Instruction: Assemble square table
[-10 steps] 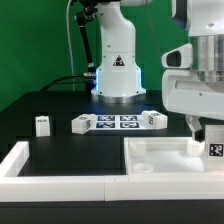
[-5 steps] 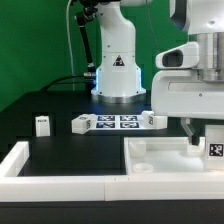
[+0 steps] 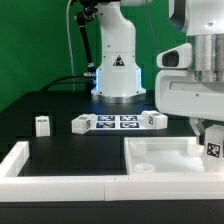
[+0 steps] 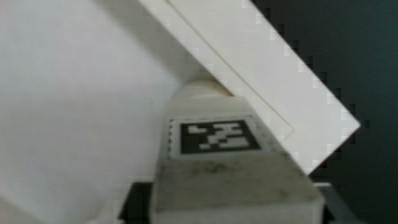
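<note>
The square table top (image 3: 165, 158) is a white tray with a raised rim and round corner sockets, at the front of the exterior view's right. My gripper (image 3: 207, 133) hangs over its right part, shut on a white tagged leg (image 3: 214, 149) standing upright in a corner of the tray. In the wrist view the leg (image 4: 217, 150) fills the gap between my gripper's (image 4: 228, 208) dark fingers (image 4: 143, 205), its tip close to the top's rim (image 4: 267, 75) at a corner. Three more legs (image 3: 42, 124) (image 3: 82, 123) (image 3: 151, 120) lie on the black table.
The marker board (image 3: 116, 122) lies between two loose legs in front of the robot base (image 3: 118, 70). A white wall bar (image 3: 60, 182) runs along the front edge, with a corner piece (image 3: 14, 158) at the exterior view's left.
My gripper shifted slightly toward the exterior view's left, then closed on the leg. The loose legs and the top have not moved.
</note>
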You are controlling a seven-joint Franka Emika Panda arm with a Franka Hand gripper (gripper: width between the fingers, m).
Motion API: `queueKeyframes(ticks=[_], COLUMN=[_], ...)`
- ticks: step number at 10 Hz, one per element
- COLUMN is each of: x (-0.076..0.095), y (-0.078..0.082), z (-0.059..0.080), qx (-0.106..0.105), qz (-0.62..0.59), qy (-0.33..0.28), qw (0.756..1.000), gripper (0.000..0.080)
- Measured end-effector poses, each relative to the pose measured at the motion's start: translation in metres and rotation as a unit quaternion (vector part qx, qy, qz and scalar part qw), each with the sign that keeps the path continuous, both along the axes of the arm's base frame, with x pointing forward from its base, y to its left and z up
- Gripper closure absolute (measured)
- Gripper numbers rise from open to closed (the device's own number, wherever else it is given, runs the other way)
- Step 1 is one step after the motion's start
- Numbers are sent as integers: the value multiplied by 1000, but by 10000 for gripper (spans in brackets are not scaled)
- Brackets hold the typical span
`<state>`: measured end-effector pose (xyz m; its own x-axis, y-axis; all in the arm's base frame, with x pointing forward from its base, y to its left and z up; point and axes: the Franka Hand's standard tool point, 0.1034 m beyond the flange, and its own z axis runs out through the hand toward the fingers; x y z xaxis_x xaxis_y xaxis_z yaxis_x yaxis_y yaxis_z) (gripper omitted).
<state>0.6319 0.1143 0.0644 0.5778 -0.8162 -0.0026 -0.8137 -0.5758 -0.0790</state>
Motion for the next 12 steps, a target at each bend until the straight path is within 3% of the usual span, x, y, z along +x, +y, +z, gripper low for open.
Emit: queueKeyframes(ticks=[1,3,5,6,8,10,11,12], x=[1,1,0,0,-1,-2,-2,-5], y=[-1,-6,-5,-6,-4,-3,-2,3], z=[0,0,0,0,0,0,-1,-1], qx=[8,44,85,95,96,96,94,71], qz=[-45,-205,-359,-402,-447,-455,-435,-377], qy=[7,25,47,53,60,62,60,52], qw=[999,977,928,909,887,883,893,922], gripper=[509,509,509,509,509,509,405,270])
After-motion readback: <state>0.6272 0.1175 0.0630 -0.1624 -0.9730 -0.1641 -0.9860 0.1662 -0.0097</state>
